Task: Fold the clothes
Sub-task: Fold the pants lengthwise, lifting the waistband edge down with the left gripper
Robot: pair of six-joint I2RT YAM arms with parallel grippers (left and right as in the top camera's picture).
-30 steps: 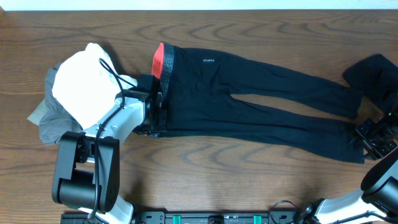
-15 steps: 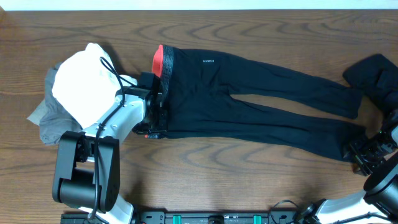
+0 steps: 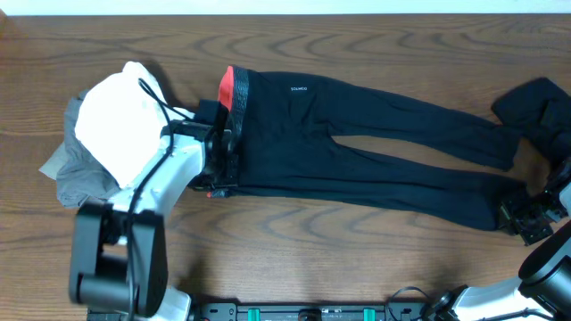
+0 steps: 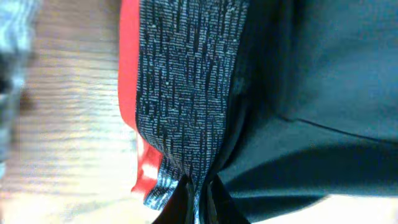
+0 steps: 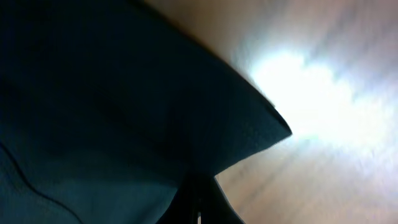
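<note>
Jaws on both sides pinched shut on fabric: left gripper [image 4: 194, 200] clamps the grey waistband [image 4: 186, 93] at its near corner, right gripper [image 5: 199, 200] nips the near leg's hem [image 5: 261, 124]. Trousers [image 3: 357, 147] lie flat across the table [image 3: 357, 259], waist left, legs right. To fold well, probably lift both ends together, keep the cloth taut, line up the edges. Left arm reaches in low from near-left; right arm sits low at the right edge, mostly out of frame.
</note>
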